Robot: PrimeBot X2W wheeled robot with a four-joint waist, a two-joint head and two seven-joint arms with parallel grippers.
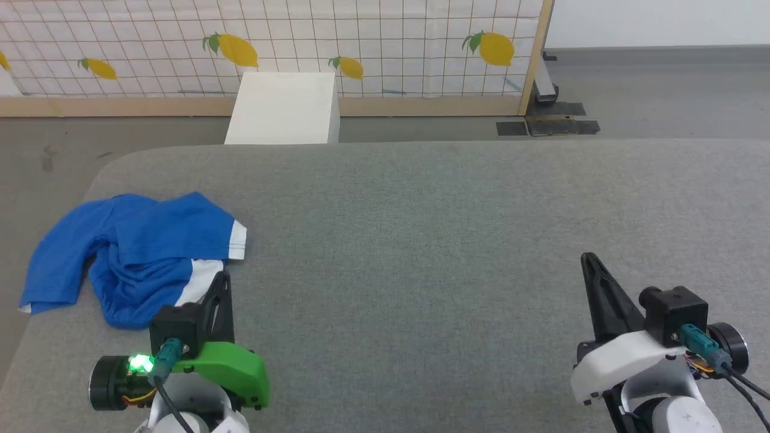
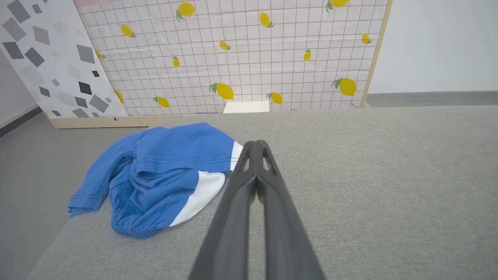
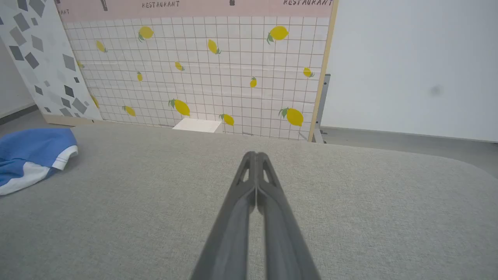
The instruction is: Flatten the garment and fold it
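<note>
The garment [image 1: 129, 252], bright blue shorts with white trim, lies crumpled at the left end of the grey padded table [image 1: 421, 240]; part of it hangs over the left edge. My left gripper [image 1: 224, 278] is shut and empty, its tips just right of the garment's white hem. In the left wrist view the garment [image 2: 163, 175] sits left of my shut left gripper [image 2: 256, 144]. My right gripper [image 1: 586, 257] is shut and empty, far to the right over bare table. The right wrist view has the garment [image 3: 31, 155] at its left edge, well away from my right gripper [image 3: 256, 154].
A white box [image 1: 283, 108] stands on the floor beyond the table's far edge. Behind it runs a lemon-patterned tiled panel [image 1: 271, 42] with a wooden frame. Grey floor [image 1: 662, 96] lies at the right. The table's left edge is rounded near the garment.
</note>
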